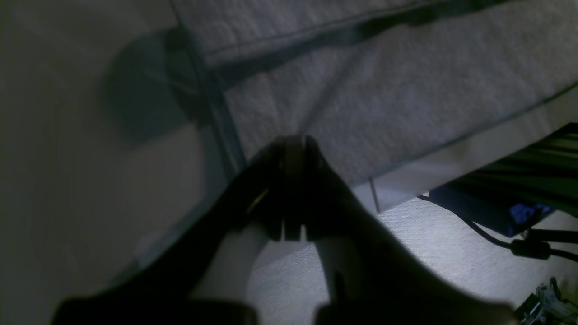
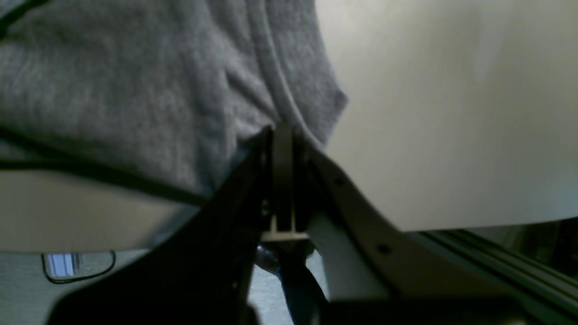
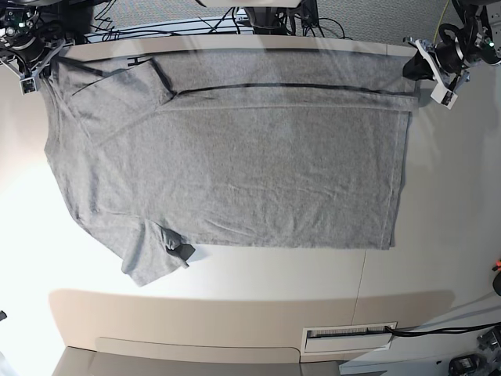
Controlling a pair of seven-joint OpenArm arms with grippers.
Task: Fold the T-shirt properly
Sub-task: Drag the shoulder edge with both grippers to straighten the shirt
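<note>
1. Clearly the T-shirt (image 3: pixel 235 157) lies spread flat across the table (image 3: pixel 438 235), collar end toward the base view's left and hem toward its right, with a long strip along the far edge already turned over onto the body.
2. Both claws sit at the far corners of that strip. The left claw (image 3: pixel 423 69) is at the hem corner; in its wrist view its fingers (image 1: pixel 293 151) look pressed together right at the fabric edge, but I cannot tell for certain whether cloth is caught between them.
3. The right claw (image 3: pixel 35 63) is at the shoulder corner, and its wrist view shows it pinching the T-shirt at a seamed edge, fabric bunched against the tips.
4. The step in hand looks like a pull toward the far edge to straighten the shirt. To do it well, I judge both corners should be drawn together toward the far edge at an even pace, keeping the cloth taut between them so the edge runs straight.
5. Pulling gently should avoid bunching the whole garment along the table.
6. The far sleeve (image 3: pixel 125 82) is already folded in, while the near sleeve (image 3: pixel 149 254) sticks out with a curled tip, and will likely need tucking.
7. Nothing lies on the shirt itself. Cables (image 3: pixel 156 19) crowd behind the far table edge, close to both arms, and a slotted vent plate (image 3: pixel 348 335) sits near the front edge, well apart from the cloth.
</note>
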